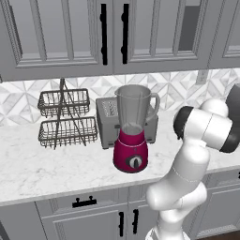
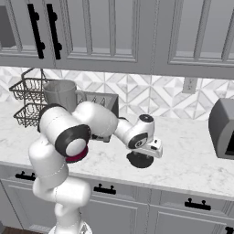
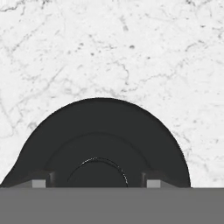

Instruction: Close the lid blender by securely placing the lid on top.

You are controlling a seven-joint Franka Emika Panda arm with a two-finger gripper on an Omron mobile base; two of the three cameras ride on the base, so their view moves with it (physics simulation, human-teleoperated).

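Fingertips straddle the lid's raised knob, jaws open; light, stiff, probably slick, so grip that knob.

From the right side, the arm's big white shoulder stands in front of the blender: its red base peeks out as a sliver under the joint, and the jar shows just its upper part. The toaster behind is mostly covered too. The lid on the counter sits under the gripper, whose fingers I cannot make out there. Looking down the hand, the lid is cut off at the bottom, and the fingertips barely show, so I cannot tell whether they touch it. A grey appliance is cropped at the right edge.
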